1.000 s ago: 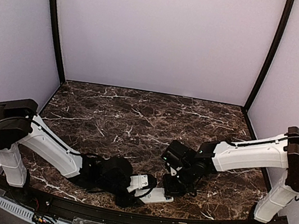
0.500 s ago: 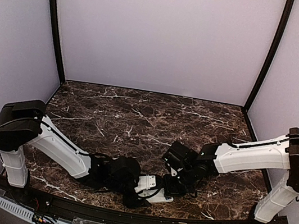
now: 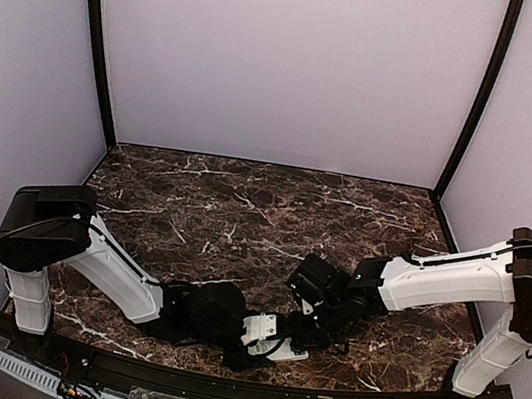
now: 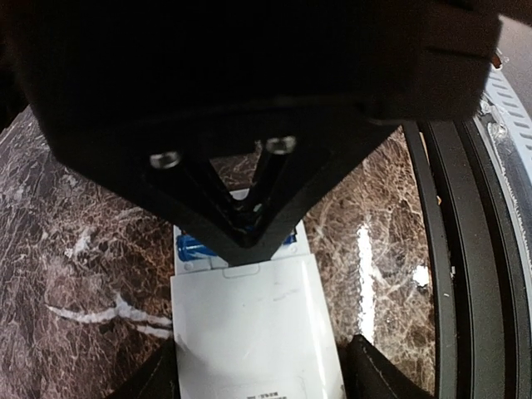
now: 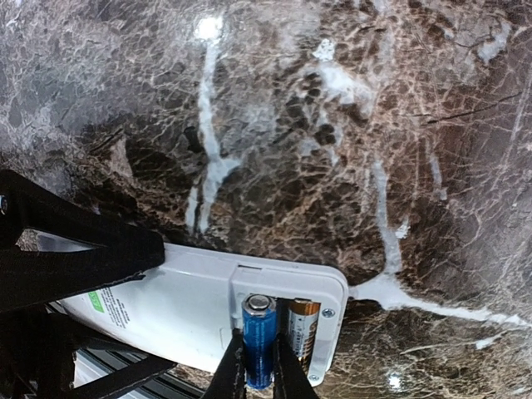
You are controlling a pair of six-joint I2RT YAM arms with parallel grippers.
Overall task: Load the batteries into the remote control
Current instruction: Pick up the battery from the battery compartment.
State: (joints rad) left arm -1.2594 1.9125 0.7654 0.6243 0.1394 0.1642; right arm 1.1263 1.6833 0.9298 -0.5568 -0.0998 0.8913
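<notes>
right claw [image 5: 258, 378] pinches blue battery [image 5: 258, 328] inside remote control [image 5: 187, 303]; left claw [image 4: 266, 374] clamps remote control sides.

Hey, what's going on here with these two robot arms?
The arms are loading batteries into a remote control lying back-up on the marble table. The left gripper has its fingers either side of the remote's body, though a firm grip can't be confirmed. The right gripper has its fingertips tight on a blue battery, set in the open compartment beside a second battery seated there.
</notes>
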